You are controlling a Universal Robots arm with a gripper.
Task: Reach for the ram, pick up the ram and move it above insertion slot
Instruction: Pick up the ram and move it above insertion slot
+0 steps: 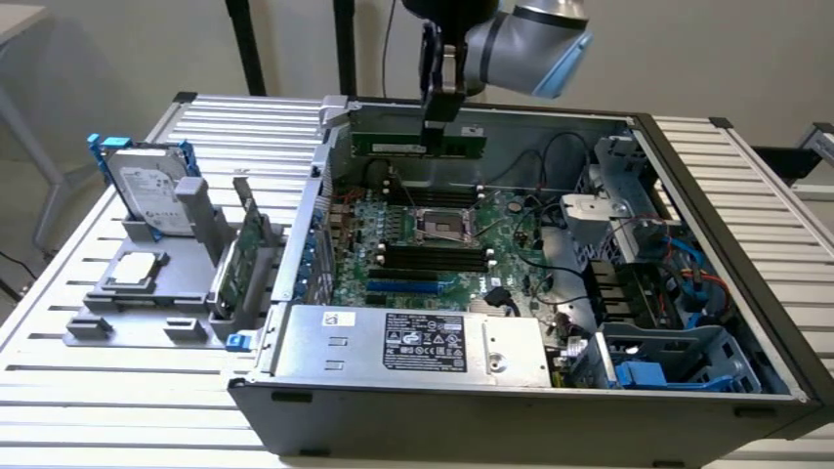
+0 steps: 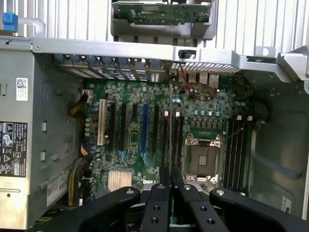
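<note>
1. Green and thin, the ram [image 1: 417,146] hangs in the air over the back part of the open computer case [image 1: 729,186], lying flat along its long side.
2. The hand [image 1: 438,125] comes down from above and pinches the ram near its middle. Its fingers are closed tight on it.
3. The grey robot arm [image 1: 528,34] with a blue band is up at the top of the exterior view, just above the hand.
4. Below the ram is the green motherboard [image 1: 431,234], with a square silver chip socket [image 1: 440,224] in the middle.
5. Long black slots [image 1: 431,257] lie just in front of the socket, nearer the camera. The ram is well apart from them and not in any slot.
6. In the wrist view, the black fingers [image 2: 159,200] sit close together, over the motherboard [image 2: 135,130] and next to the silver socket [image 2: 203,157].
7. A silver power box [image 1: 410,344] with a black label sits at the front of the case.
8. On the exterior view's left, a grey stand [image 1: 144,293] sits on the ribbed metal desk [image 1: 78,391]. It holds a hard drive [image 1: 146,191] standing up and a green card [image 1: 238,259] on its edge.
</note>
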